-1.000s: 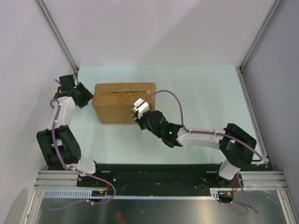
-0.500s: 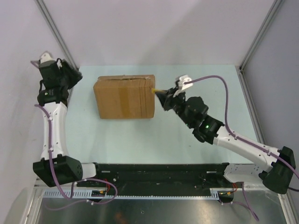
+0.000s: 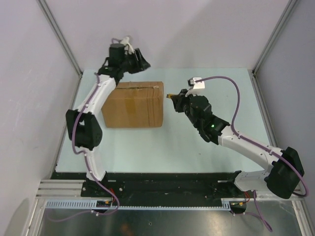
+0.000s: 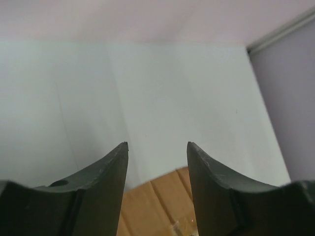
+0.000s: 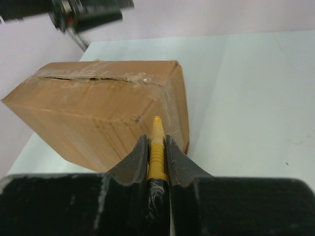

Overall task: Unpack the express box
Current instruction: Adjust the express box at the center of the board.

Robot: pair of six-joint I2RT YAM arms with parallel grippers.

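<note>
Yellow utility knife (image 5: pixel 156 129) sits clenched in the right gripper (image 5: pixel 156 141), its tip aimed at the right side of the express box (image 5: pixel 98 108), close to it but not touching in the overhead view. The left gripper (image 4: pixel 157 145) hangs over the box's far edge with its jaws parted and nothing between them. The box lies left of centre on the pale table (image 3: pixel 211 83), with bare surface to its right and in front.

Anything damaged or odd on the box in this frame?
Yes: the express box has a ragged slit along its top seam, with torn tape. The right gripper is shut on a yellow knife pointing at it.
</note>
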